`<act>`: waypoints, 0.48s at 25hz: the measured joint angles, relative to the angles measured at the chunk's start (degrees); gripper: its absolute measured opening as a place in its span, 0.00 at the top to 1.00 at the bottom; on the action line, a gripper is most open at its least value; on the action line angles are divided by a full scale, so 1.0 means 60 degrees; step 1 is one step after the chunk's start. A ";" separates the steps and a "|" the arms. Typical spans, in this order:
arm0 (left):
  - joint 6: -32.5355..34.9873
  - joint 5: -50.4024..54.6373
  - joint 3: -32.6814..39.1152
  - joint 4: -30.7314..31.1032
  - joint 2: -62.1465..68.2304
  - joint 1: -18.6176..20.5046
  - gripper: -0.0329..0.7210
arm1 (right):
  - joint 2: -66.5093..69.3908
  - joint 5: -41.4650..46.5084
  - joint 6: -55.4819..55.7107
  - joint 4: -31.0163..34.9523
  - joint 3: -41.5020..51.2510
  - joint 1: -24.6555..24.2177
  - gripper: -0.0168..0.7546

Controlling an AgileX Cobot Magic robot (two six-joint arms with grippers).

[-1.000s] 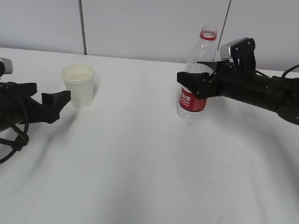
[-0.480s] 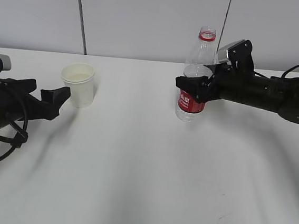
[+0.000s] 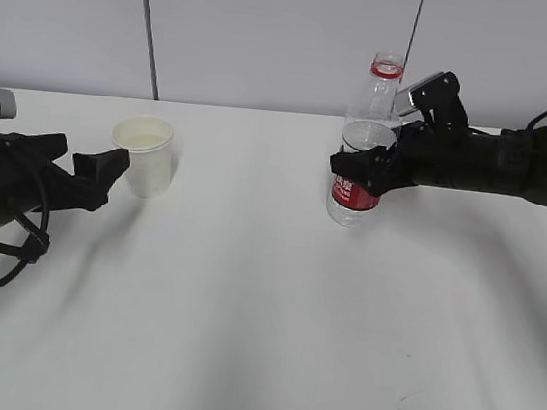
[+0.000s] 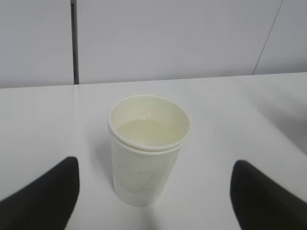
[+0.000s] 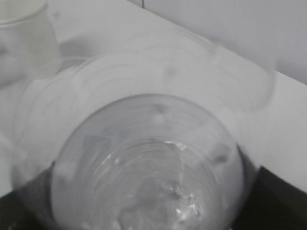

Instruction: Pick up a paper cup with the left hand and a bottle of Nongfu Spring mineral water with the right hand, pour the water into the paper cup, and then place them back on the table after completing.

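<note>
The cup (image 4: 148, 149), left of centre in the exterior view, stands on the white worktop (image 3: 244, 309); it looks light, thin-walled and easily crushed, with liquid already inside, so a gentle hold around mid-wall seems best. The left hand (image 3: 113, 162) sits spread wide just beside it, not touching. Right of centre stands the uncapped bottle (image 3: 363, 146), part-filled with water (image 3: 362, 134), smooth and likely slippery; the right hand (image 3: 359, 170) wraps its red-label band, which seems a sound hold.
</note>
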 joint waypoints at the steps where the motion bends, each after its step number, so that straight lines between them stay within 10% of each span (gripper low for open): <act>1: 0.0000 0.0000 0.0000 0.0000 0.0000 -0.0022 0.18 | 0.0000 0.0000 0.0053 -0.0073 0.0000 -0.0007 0.21; 12: 0.0000 0.0075 0.0000 0.0023 0.0000 -0.0222 0.18 | 0.0000 -0.1041 0.0369 -0.0292 0.0288 -0.0672 0.21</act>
